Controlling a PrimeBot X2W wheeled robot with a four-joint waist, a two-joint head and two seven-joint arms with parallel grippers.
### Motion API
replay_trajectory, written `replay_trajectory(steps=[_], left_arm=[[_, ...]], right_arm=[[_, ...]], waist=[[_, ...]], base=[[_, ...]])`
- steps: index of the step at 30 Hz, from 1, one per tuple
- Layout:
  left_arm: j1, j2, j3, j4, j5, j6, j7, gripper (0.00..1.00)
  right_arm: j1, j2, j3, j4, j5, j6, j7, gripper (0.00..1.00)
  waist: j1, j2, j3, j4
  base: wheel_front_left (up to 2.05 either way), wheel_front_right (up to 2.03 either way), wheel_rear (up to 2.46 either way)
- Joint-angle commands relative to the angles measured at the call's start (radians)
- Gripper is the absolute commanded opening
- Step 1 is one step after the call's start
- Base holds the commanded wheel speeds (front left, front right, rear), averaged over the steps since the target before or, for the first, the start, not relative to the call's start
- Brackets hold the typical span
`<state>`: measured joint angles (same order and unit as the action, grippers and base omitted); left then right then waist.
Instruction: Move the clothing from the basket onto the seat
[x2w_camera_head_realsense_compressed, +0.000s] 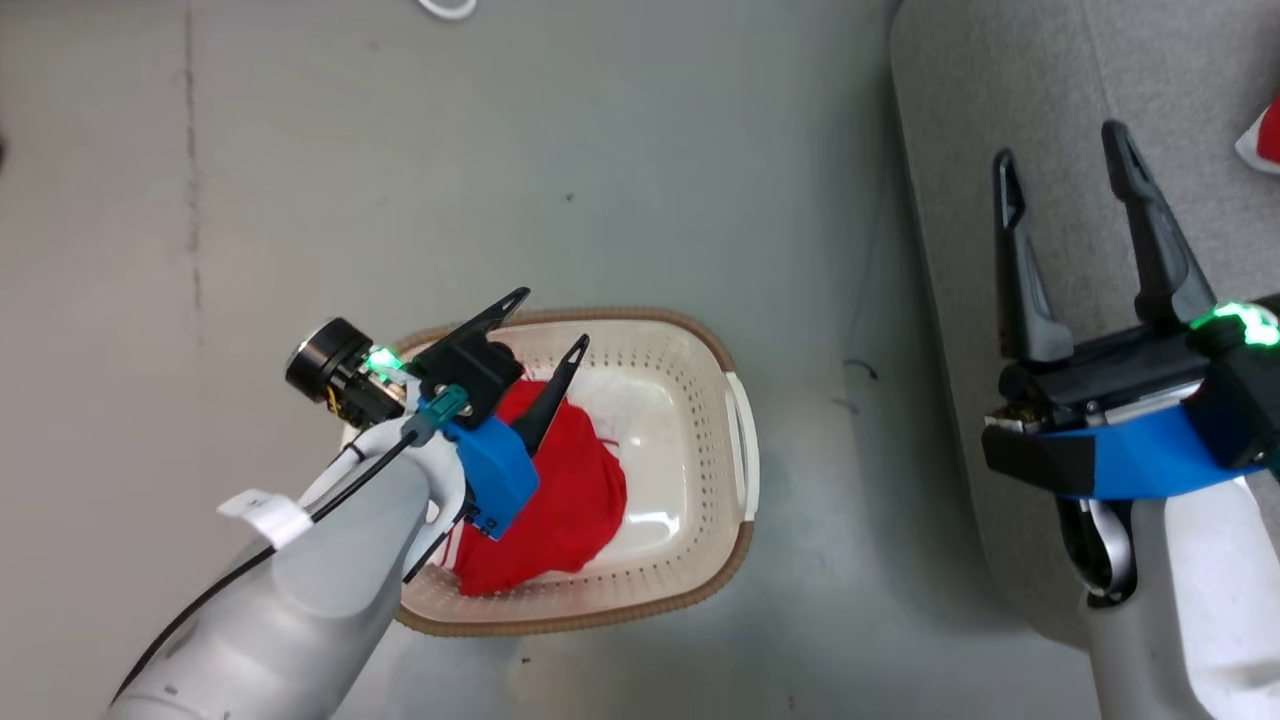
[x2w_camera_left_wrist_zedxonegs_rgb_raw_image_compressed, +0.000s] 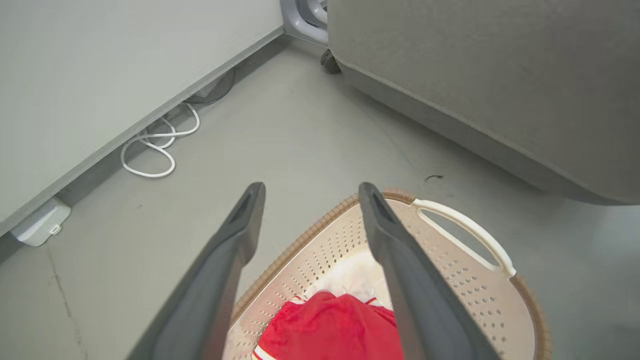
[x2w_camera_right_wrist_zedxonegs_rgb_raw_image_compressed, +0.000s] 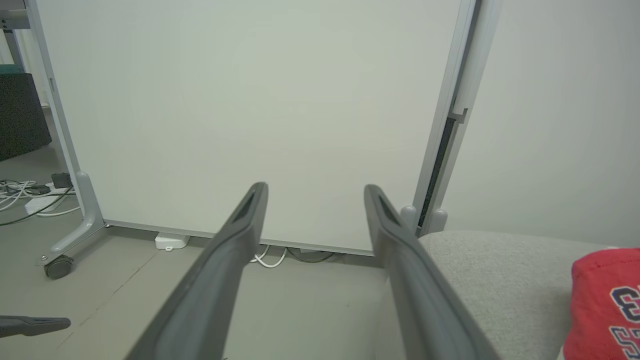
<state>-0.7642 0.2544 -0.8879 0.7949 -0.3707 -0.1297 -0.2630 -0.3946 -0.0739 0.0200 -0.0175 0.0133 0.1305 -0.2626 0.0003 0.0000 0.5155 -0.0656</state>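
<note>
Clothing (x2w_camera_head_realsense_compressed: 575, 490), red and heaped, lies in the left half of the laundry basket (x2w_camera_head_realsense_compressed: 700, 420) on the floor, with white fabric (x2w_camera_left_wrist_zedxonegs_rgb_raw_image_compressed: 350, 275) beneath it. Another red garment (x2w_camera_right_wrist_zedxonegs_rgb_raw_image_compressed: 602, 300) rests on the grey seat (x2w_camera_head_realsense_compressed: 960, 150). The left pincer (x2w_camera_head_realsense_compressed: 555, 316) hovers spread above the heap, holding nothing, and the right pincer (x2w_camera_head_realsense_compressed: 1060, 142) is spread and empty over the seat's edge. To grasp well, the left one should probably dip straight into the thickest fold, clear of the perforated wall, and close on a deep bunch.
</note>
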Motion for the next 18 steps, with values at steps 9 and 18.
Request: replay_trajectory(steps=[9,18], left_arm=[[-0.144,-0.018,-0.234,0.190,-0.044,-0.001,0.008,1.00],[-0.212,-0.041,-0.380,0.322,-0.046,-0.001,0.091,1.00]], right_arm=[[-0.102,0.006,0.024,-0.031,-0.020,0.000,-0.003,1.00],[-0.164,0.016,0.042,-0.060,-0.025,0.000,-0.003,1.00]], waist=[[-0.0003,0.0000,0.188,-0.046],[-0.0003,0.0000,0.309,-0.082]], base=[[0.00,0.00,0.00],[0.00,0.00,0.00]])
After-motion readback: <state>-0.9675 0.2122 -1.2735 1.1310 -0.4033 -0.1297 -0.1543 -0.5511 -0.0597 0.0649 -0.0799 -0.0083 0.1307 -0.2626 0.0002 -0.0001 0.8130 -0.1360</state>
